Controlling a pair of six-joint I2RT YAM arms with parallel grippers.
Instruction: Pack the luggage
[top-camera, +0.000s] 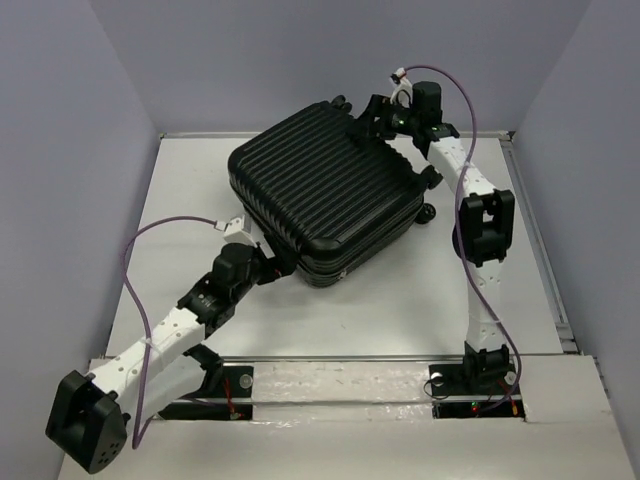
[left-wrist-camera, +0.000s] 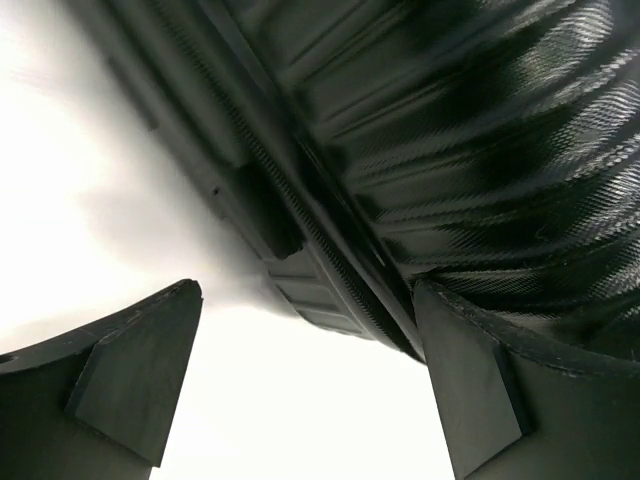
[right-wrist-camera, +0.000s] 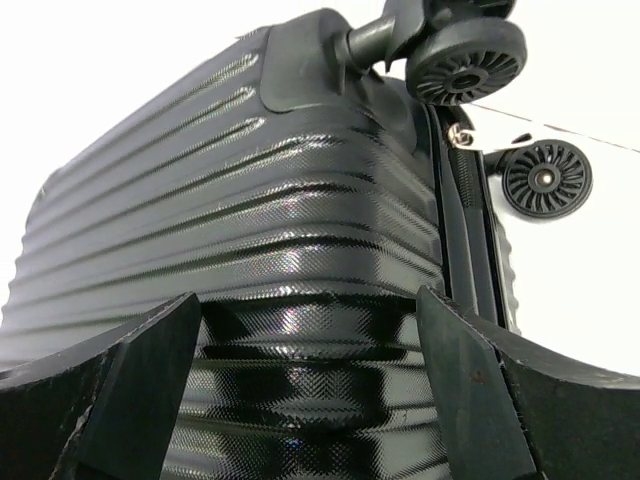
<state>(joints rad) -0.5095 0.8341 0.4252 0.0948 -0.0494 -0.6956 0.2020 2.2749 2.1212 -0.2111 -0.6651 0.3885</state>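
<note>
two grippers, both spread wide: your left gripper (top-camera: 279, 262) at the near corner of the luggage (top-camera: 325, 190), maybe touching it, your right gripper (top-camera: 372, 122) by its far wheels (right-wrist-camera: 465, 62). the luggage lies shut on the table (top-camera: 400, 310).

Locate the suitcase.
Top view: the suitcase lies in the middle of the table, left gripper at its near-left corner, right gripper at its far, wheeled end.

Pale lavender walls (top-camera: 250, 50) are enclosing the white table (top-camera: 380, 310) at its back and both sides; even light is falling across its surface
</note>
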